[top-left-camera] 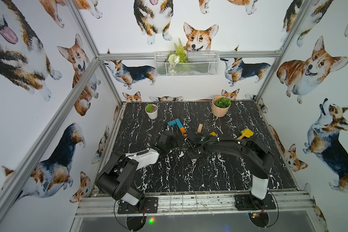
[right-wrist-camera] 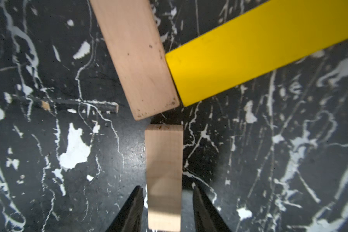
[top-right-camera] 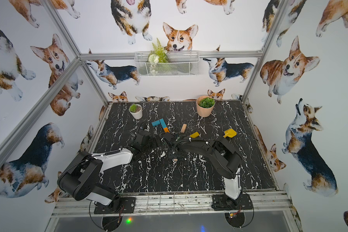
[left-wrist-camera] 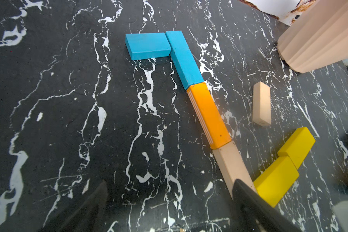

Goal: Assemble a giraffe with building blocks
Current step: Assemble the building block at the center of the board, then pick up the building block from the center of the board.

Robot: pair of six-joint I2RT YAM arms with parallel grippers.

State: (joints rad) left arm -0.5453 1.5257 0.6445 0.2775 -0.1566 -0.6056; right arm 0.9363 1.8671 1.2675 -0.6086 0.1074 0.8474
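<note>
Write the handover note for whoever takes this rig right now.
Left gripper: open, empty, over bare table left of the neck.
Right gripper: fingers open either side of a tan plank lying flat, just short of the neck-body corner, not touching it.
Done: teal head, orange plank and tan neck plank in line, yellow body joined on.
Left: settle this front leg, then fetch the spare tan plank, which sits apart from the figure, for the rear leg.

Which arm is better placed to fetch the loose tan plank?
Probably right: the loose tan plank lies on its side of the giraffe's neck, and the right gripper stands open. The left gripper would cross the neck.
</note>
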